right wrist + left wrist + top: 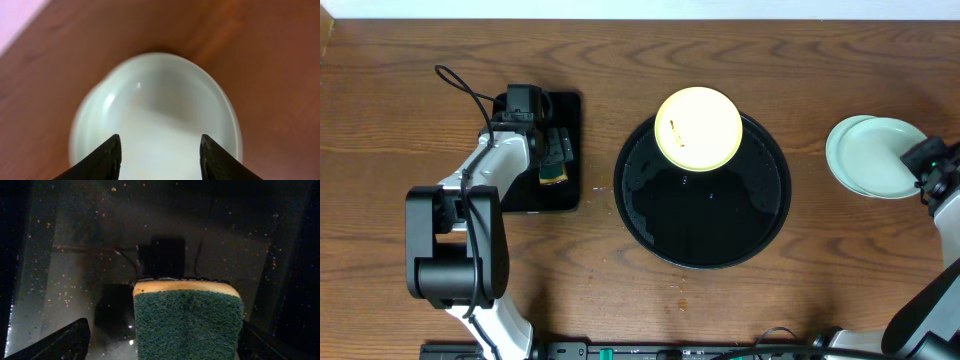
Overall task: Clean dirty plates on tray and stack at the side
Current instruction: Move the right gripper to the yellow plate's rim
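**2 plates stacked at my right, 1 on the tray**

My right claw (160, 137) hangs just over the stack of 2 mint-white plates (155, 100), which sits on the wooden table (620, 50) well to the right of the round tray (705, 225). Its fingers stand about half apart, the top plate showing between them, and they grip nothing I can see. From overhead, this claw is at the stack's right edge.

The pale yellow plate (698, 128) lies on the far part of the round tray, reaching over its rim, with a small brown smear near its left side. It is well apart from both my claws.

My left claw (165, 325) is spread wide over the rectangular tray (535, 195), straddling a sponge (187, 322) with its green scouring face toward my camera. My left finger stands clear of the sponge, so nothing is clamped.
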You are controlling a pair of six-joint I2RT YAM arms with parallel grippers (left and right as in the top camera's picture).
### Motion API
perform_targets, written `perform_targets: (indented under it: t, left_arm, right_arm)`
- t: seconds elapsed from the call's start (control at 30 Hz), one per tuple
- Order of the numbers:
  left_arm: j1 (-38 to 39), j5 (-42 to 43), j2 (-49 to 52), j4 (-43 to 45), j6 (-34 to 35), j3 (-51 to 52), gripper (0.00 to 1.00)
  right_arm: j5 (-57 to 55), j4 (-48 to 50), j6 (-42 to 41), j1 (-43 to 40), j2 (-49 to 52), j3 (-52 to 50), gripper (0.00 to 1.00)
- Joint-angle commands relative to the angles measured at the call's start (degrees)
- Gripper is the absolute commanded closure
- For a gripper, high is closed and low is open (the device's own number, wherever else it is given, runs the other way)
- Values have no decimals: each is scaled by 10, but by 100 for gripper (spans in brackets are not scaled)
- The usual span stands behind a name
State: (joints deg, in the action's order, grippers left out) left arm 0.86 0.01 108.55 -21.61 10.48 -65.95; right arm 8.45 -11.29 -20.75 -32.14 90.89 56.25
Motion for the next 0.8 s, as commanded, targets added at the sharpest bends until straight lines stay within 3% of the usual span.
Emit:
perform_targets:
  t: [0.0, 0.3, 0.5, 0.77]
  left_arm:
    - [-1, -7, 1, 0, -3, 2, 9]
    - [-1, -7, 1, 0, -3, 2, 9]
    - [-1, -7, 0, 0, -3, 2, 9]
    - [-1, -7, 1, 0, -3, 2, 9]
  right_arm:
    - [131, 2, 63, 24, 0, 17, 50]
    - [138, -103, 209, 223, 9, 103, 49]
    - [50, -181, 262, 348, 87, 204, 46]
    - [-50, -115, 271, 409, 200, 223, 46]
